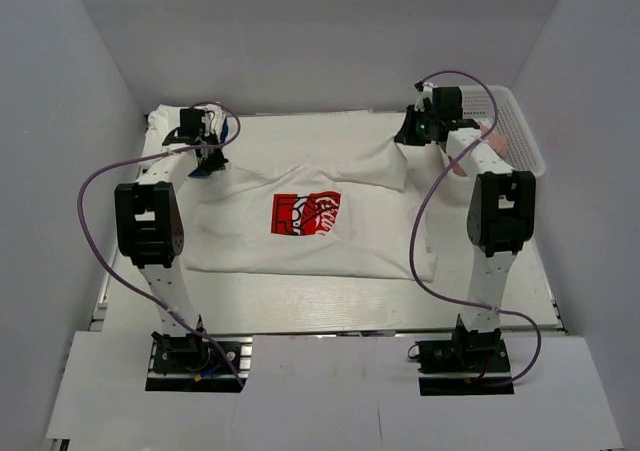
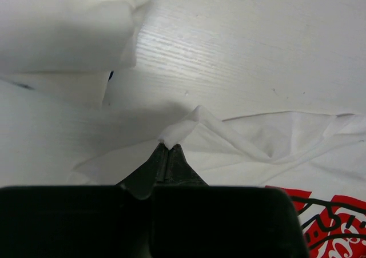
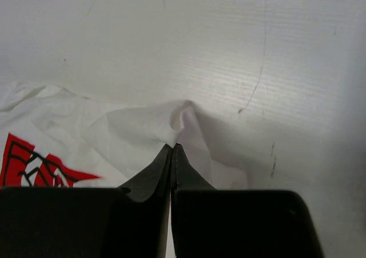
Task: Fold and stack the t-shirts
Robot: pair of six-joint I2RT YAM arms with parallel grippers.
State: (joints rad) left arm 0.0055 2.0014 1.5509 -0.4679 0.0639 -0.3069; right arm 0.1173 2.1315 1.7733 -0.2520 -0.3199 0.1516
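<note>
A white t-shirt (image 1: 350, 246) with a red square print (image 1: 306, 214) lies spread across the middle of the table. My left gripper (image 1: 206, 167) is shut on a pinch of its far left edge; the left wrist view shows that gripper (image 2: 170, 147) with white fabric (image 2: 257, 138) peaking between its tips. My right gripper (image 1: 414, 137) is shut on the shirt's far right corner, lifted a little; the right wrist view shows that gripper (image 3: 172, 146) with cloth (image 3: 131, 126) bunched at its tips. A folded white bundle (image 1: 166, 121) lies at the far left, also in the left wrist view (image 2: 63, 35).
A white plastic basket (image 1: 516, 127) stands at the far right behind the right arm. Grey walls close in the table (image 1: 300, 306) on three sides. Purple cables loop from both arms.
</note>
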